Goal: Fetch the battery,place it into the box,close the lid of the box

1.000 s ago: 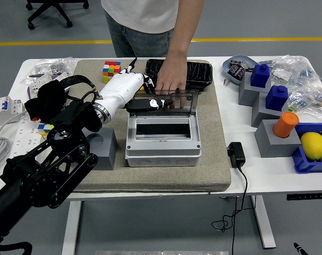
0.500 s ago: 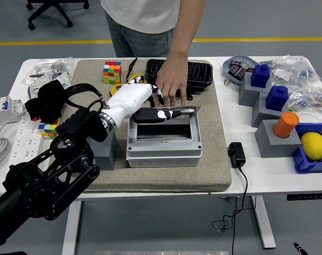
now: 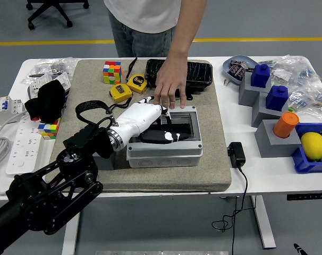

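The grey plastic box (image 3: 166, 154) sits in the middle of the beige mat (image 3: 203, 170). Its dark see-through lid (image 3: 186, 118) lies down flat on it. My left hand (image 3: 162, 134), white with black fingers, rests flat on the lid with the fingers stretched out and holds nothing. A person's hand (image 3: 169, 87) reaches from the far side and touches the box's back edge with its fingertips. No battery shows in the head view. My right arm is out of view.
On the mat behind the box are a Rubik's cube (image 3: 112, 71), two yellow tape measures (image 3: 121, 92) and a black tray (image 3: 197, 71). A black adapter (image 3: 236, 154) lies right of the mat. Grey blocks, an orange cylinder (image 3: 286, 124) and a lemon (image 3: 313, 145) stand at right; a power strip (image 3: 17, 146) is at left.
The lid went from standing half open to lying flat on the box. My left hand came forward and down with it. The person's hand stayed at the box's back edge.
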You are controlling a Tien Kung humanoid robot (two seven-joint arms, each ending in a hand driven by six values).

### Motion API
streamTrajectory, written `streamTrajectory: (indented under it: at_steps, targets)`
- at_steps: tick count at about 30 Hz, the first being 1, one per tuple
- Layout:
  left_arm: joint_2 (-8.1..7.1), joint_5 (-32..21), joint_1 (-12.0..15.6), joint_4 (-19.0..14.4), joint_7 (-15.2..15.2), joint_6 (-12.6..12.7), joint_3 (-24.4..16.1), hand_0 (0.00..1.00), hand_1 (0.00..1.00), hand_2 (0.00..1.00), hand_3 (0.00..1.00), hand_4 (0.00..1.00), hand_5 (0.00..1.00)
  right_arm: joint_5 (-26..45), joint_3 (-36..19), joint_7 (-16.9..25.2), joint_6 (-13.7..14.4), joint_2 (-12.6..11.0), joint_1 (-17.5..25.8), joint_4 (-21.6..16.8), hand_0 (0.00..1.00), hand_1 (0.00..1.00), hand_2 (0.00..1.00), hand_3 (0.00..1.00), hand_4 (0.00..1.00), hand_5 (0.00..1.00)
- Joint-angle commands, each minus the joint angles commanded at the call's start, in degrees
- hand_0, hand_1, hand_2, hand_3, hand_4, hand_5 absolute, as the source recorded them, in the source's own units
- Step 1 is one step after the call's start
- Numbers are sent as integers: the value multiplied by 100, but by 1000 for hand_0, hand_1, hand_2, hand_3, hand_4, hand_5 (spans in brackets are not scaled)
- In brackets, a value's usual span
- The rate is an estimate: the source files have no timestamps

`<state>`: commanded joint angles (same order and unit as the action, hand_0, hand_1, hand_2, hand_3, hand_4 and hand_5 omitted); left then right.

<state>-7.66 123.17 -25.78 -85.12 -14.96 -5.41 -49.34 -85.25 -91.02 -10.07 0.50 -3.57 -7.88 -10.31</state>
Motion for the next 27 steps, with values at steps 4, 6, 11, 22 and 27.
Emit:
streamTrajectory:
  at_steps: [4,6,11,22,27]
  targets:
    - [76,-174,47,-74,440,496,-375,998,572,411,571,998,998,-1,-17,-6,3,1,3,0,812,760,764,797,998,998]
    - [139,-630,117,-96,810,777,-627,976,611,610,602,998,998,-6,-29,-11,3,6,12,0,812,760,765,797,998,998]
    - [346,-1810,344,-156,1613,830,-1320,976,611,610,602,998,998,-7,-36,-9,2,22,28,0,812,760,765,797,998,998]
    - [406,-4426,1197,-166,2503,561,-2550,829,900,903,821,998,998,54,-26,49,53,23,-9,0,812,760,765,797,998,998]
    - [489,-5655,1631,-120,2629,375,-3154,835,946,984,936,998,998,88,-129,238,391,-19,-6,0,814,754,754,787,998,998]
